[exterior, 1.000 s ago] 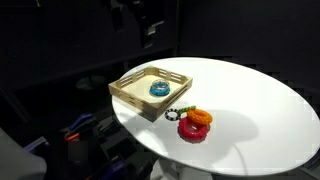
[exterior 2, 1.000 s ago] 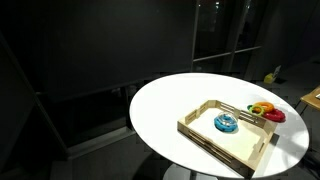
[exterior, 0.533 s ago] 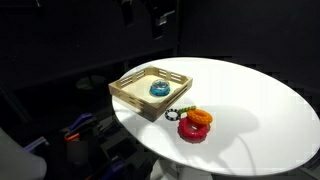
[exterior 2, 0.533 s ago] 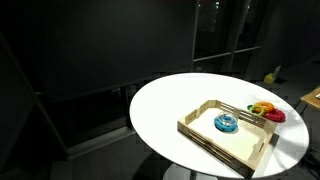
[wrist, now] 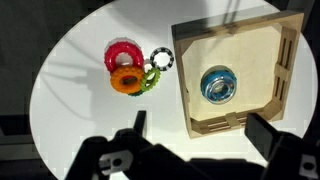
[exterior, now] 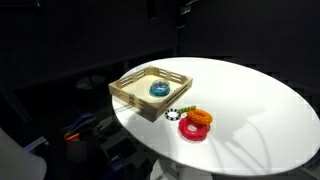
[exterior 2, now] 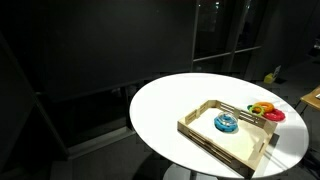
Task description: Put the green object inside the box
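Wrist view: small, yellowish green object (wrist: 150, 83) against orange ring (wrist: 127, 80)

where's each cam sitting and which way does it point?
Exterior view: high, oblique across the table; box left, red ring nearer; robot indistinct at top edge.
Exterior view: farther off, table lower right, box before the red ring; no robot visible.
Wrist view: straight down; open tool at bottom edge, green object left of box.
All share the box with the blue ring inside.
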Robot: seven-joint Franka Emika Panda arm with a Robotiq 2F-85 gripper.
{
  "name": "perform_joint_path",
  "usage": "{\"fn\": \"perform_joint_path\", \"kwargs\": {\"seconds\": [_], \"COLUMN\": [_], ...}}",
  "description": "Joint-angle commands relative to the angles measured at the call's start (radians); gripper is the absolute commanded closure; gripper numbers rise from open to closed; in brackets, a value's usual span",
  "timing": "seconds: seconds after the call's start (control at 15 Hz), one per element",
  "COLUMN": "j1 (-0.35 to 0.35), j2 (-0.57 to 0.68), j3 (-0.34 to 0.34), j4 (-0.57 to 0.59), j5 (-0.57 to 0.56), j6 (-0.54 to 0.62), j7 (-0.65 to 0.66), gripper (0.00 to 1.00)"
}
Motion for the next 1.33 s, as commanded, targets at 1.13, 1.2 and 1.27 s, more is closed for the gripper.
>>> {"fn": "perform_joint_path", "kwargs": {"seconds": [1.13, 1.2, 1.27], "j1": [-0.082, -0.081, -0.075], "j2": [0.474, 0.480, 0.468], "j3": [0.059, 0.057, 0.053], "j4": [0.139, 0.143, 0.130], "j5": [-0.207, -0.210, -0.180], "j6": [0.223, 0.216, 0.213], "j7": [0.203, 0.203, 0.171], "gripper": [0.00, 0.00, 0.00]}}
